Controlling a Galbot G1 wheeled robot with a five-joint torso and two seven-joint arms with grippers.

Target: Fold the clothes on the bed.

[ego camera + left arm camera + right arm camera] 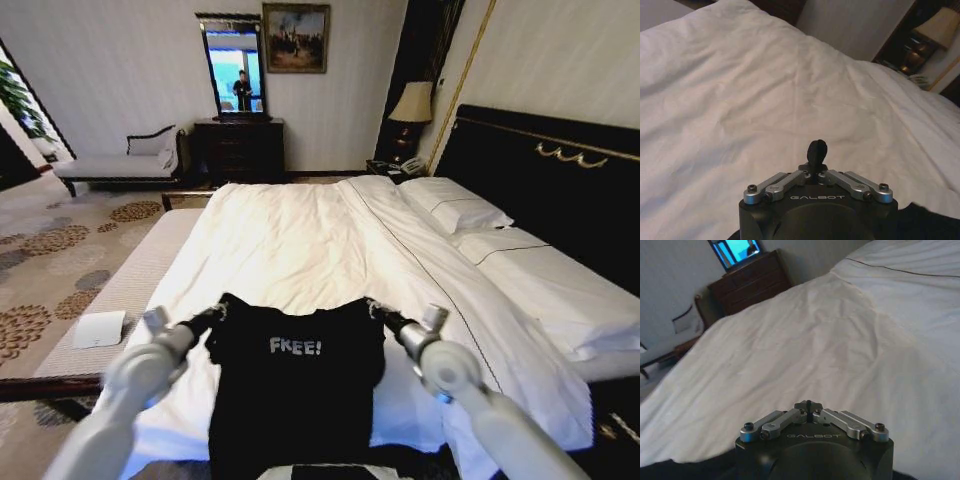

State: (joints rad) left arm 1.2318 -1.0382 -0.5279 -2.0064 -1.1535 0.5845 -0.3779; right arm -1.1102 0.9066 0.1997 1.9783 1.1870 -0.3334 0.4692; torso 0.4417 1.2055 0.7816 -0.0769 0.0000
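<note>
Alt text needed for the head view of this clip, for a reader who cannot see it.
A black T-shirt with white "FREE!" lettering hangs spread between the left tool and the right tool, each shut on an upper corner, over the near edge of a large white bed. White pillows lie by the dark headboard on the right; a dresser and mirror stand beyond.

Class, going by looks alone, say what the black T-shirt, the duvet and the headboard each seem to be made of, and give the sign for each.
Black T-shirt: soft knit fabric, probably cotton; it hangs limp with printed white lettering.
Duvet: white woven cloth, matte, creased into soft wrinkles.
Headboard: dark, smooth and faintly glossy, likely lacquered wood, though padding cannot be ruled out.
</note>
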